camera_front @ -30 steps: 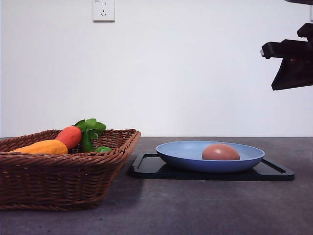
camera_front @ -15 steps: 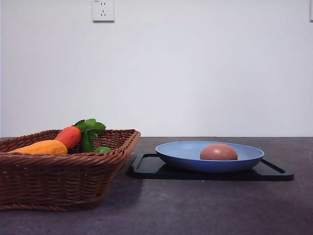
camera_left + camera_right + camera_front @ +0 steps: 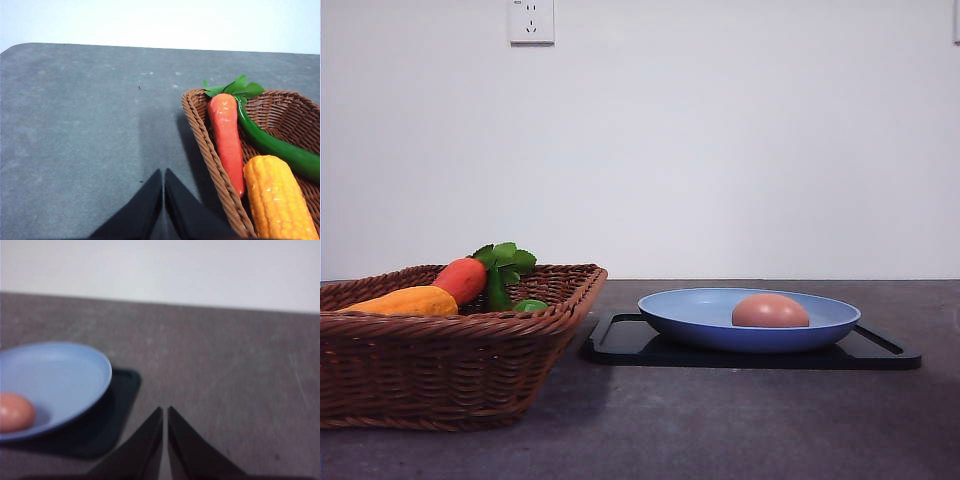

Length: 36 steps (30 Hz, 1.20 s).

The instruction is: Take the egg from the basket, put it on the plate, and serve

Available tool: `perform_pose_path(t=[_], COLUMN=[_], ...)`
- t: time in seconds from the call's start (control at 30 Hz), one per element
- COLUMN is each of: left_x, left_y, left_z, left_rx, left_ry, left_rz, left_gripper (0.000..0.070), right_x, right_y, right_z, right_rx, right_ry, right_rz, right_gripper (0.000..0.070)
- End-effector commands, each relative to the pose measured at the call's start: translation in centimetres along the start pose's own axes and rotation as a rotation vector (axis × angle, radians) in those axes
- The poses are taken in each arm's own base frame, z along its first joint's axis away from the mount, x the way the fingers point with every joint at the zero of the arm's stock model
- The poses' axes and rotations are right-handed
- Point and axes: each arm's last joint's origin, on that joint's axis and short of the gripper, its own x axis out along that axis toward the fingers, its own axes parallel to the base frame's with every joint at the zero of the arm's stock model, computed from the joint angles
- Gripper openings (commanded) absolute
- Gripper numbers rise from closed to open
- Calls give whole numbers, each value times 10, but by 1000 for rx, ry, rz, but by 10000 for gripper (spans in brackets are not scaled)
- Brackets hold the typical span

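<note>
Since a second ago the right arm has left the front view's upper right corner, and the egg (image 3: 771, 311) has shifted slightly within the plate (image 3: 690, 310), now resting right of the plate's centre. The light blue plate sits on a black tray (image 3: 620, 340) on the dark table (image 3: 720, 420). Left of the tray stands the basket (image 3: 440, 370), holding a carrot (image 3: 462, 279), a yellow corn cob (image 3: 405, 301) and a green vegetable (image 3: 270, 145). In the left wrist view the left gripper (image 3: 163, 176) hangs over bare table just beside the basket rim, fingers pressed together and empty. In the right wrist view the right gripper (image 3: 164, 413) is likewise closed on nothing, near the tray's edge
</note>
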Motion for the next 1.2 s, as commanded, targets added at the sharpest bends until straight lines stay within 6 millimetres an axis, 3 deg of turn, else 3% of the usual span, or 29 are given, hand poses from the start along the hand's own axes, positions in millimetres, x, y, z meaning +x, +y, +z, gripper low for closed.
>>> perform_pose_path(t=[0.0,0.37,1.17], left_x=[2,2,2], left_y=[1,1,1], left_z=[-8,-8,-8], left_rx=[-6,-6,-6], left_ry=[32,32,32], left_rz=[4,4,4], left_gripper=[0,0,0], right_x=[0,0,0], right_y=[0,0,0], right_z=[-3,-12,-10], right_rx=[-6,6,3], right_ry=[13,109,87], right_rz=[1,3,-10], right_gripper=[0,0,0])
